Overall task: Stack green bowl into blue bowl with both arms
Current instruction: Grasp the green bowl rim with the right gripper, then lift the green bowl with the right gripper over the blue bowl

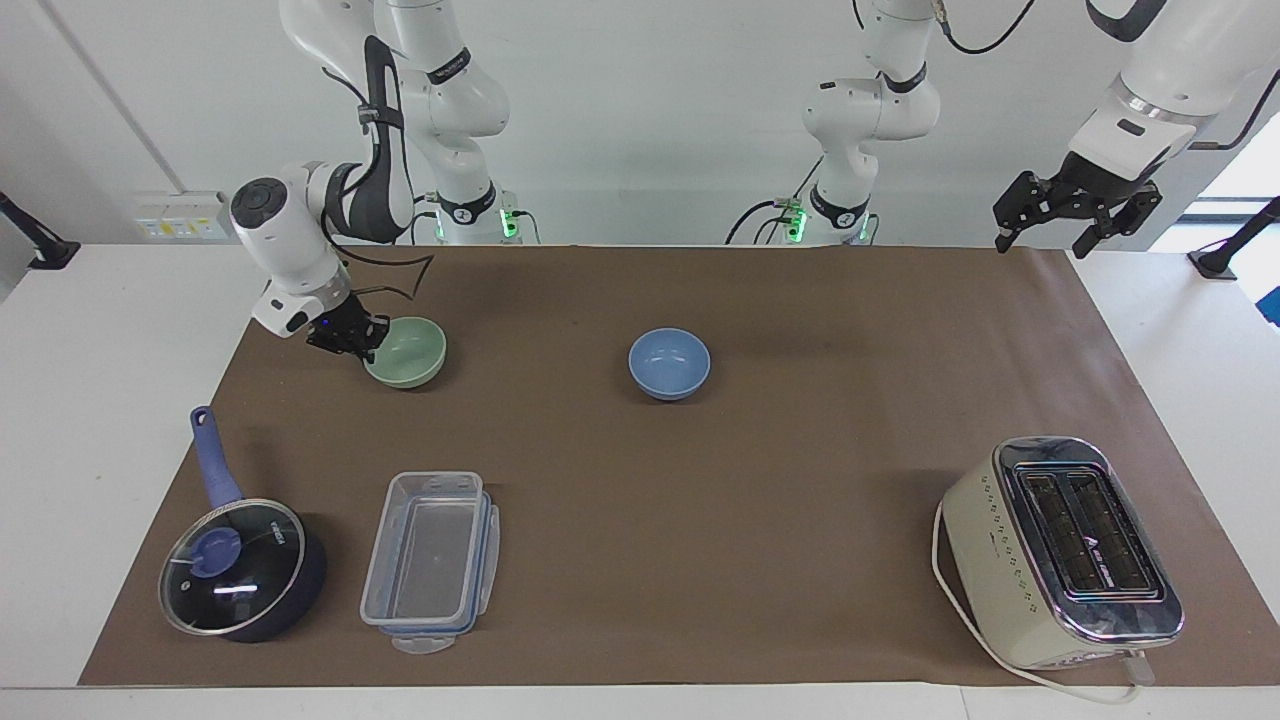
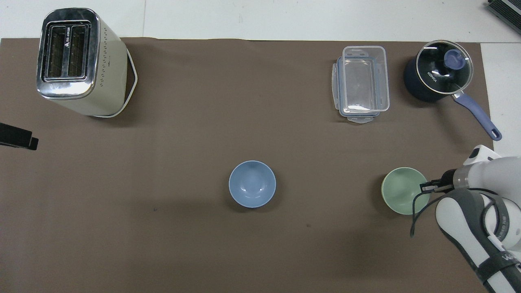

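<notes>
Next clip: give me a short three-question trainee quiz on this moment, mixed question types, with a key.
1. True or false: the small pale mint-green bowl already sits inside the small matte light-blue bowl.
2. Multiple choice: the right gripper is
A. open above the cream two-slot toaster
B. shut on the green bowl's rim
C. resting in the clear plastic container
3. Short answer: where is the left gripper, and is it holding anything?

Key:
1. False; the bowls stand apart on the brown mat.
2. B
3. Up in the air over the mat's corner at the left arm's end, open and empty; that arm waits.
</notes>
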`<state>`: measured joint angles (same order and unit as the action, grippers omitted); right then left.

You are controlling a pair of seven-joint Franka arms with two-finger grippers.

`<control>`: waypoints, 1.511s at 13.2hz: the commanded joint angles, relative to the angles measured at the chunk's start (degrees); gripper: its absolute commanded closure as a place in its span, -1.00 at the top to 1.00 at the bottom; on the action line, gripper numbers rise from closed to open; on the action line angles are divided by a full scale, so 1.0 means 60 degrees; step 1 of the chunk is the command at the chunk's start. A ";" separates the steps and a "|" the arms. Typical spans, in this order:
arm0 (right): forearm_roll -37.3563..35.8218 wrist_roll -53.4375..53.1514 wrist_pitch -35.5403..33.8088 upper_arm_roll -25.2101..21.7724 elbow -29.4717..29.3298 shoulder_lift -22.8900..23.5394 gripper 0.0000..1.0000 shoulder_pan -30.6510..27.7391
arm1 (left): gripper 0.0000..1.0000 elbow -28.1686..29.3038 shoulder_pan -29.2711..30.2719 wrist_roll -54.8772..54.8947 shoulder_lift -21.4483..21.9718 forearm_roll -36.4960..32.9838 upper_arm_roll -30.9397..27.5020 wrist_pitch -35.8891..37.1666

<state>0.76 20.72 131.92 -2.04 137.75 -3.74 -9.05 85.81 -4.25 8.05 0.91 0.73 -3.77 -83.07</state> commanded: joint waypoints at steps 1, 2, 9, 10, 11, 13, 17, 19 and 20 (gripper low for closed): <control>0.0181 -0.0202 -0.2475 0.0222 -0.1928 -0.0124 -1.00 0.0015 | 1.00 0.0084 0.0108 0.0093 0.0142 -0.0107 0.0086 0.0076; 0.0239 -0.0304 -0.3577 0.0353 -0.2880 -0.0124 -1.00 0.0015 | 1.00 0.0084 0.0094 0.0079 0.0142 -0.0107 0.0086 0.0062; 0.0927 -0.3097 -0.5128 0.2314 -0.5190 -0.0154 -1.00 0.0015 | 1.00 0.0084 0.0064 0.0093 0.0127 -0.0107 0.0100 0.0062; 0.0957 -0.3653 -0.5083 0.2811 -0.5190 -0.0154 -1.00 0.0015 | 1.00 0.0084 0.0064 0.0093 0.0142 -0.0107 0.0100 0.0076; 0.1088 -0.4167 -0.5039 0.3222 -0.5190 -0.0154 -1.00 0.0015 | 1.00 0.0084 0.0079 0.0093 0.0127 -0.0107 0.0100 0.0076; 0.1571 -0.5032 -0.4850 0.3649 -0.5219 -0.0110 -1.00 0.0116 | 1.00 0.0084 0.0079 0.0093 0.0142 -0.0107 0.0100 0.0076; 0.1558 -0.6964 -0.3870 0.3680 -0.5029 0.0474 -1.00 0.1929 | 1.00 0.0084 0.0093 0.0093 0.0142 -0.0107 0.0100 0.0076; 0.1485 -0.8163 -0.3023 0.3665 -0.4869 0.1001 -1.00 0.2793 | 1.00 0.0084 0.0093 0.0093 0.0142 -0.0107 0.0100 0.0076; 0.1427 -0.8678 -0.2379 0.3680 -0.4607 0.1119 -1.00 0.3117 | 1.00 0.0084 0.0079 0.0093 0.0127 -0.0107 0.0100 0.0076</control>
<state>9.02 -26.51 112.57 20.04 108.49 1.02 6.98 85.81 -4.24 8.05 0.91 0.73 -3.51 -83.08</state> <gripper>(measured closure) 0.956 0.000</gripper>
